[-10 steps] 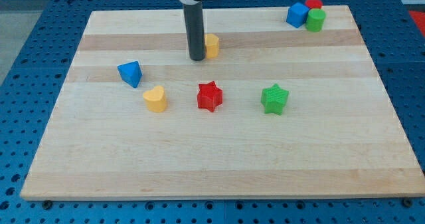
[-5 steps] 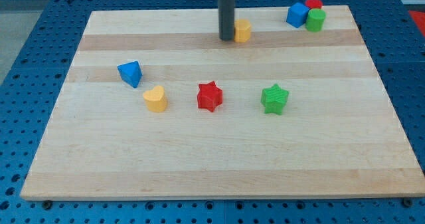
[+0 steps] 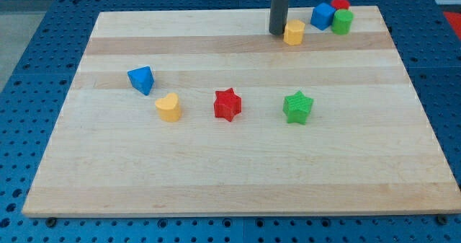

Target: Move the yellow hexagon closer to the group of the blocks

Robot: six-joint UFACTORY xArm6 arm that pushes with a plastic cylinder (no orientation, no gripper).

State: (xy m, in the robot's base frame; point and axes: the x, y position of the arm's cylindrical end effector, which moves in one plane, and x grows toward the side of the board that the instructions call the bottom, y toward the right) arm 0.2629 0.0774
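Note:
The yellow hexagon (image 3: pixel 294 32) lies near the view's top right of the wooden board (image 3: pixel 216 164). My tip (image 3: pixel 278 32) touches its left side. Just right of the hexagon is a group: a blue block (image 3: pixel 323 16), a red cylinder (image 3: pixel 340 4) behind it and a green cylinder (image 3: pixel 342 22). A small gap separates the hexagon from the blue block.
A blue triangular block (image 3: pixel 142 79) lies at the left. A yellow heart (image 3: pixel 168 107), a red star (image 3: pixel 227 104) and a green star (image 3: pixel 297 107) lie in a row across the middle. The board sits on a blue perforated table (image 3: pixel 29 48).
My tip has pushed the yellow hexagon to the right and toward the view's top, from mid-board to just left of the blue block. The other blocks have not moved.

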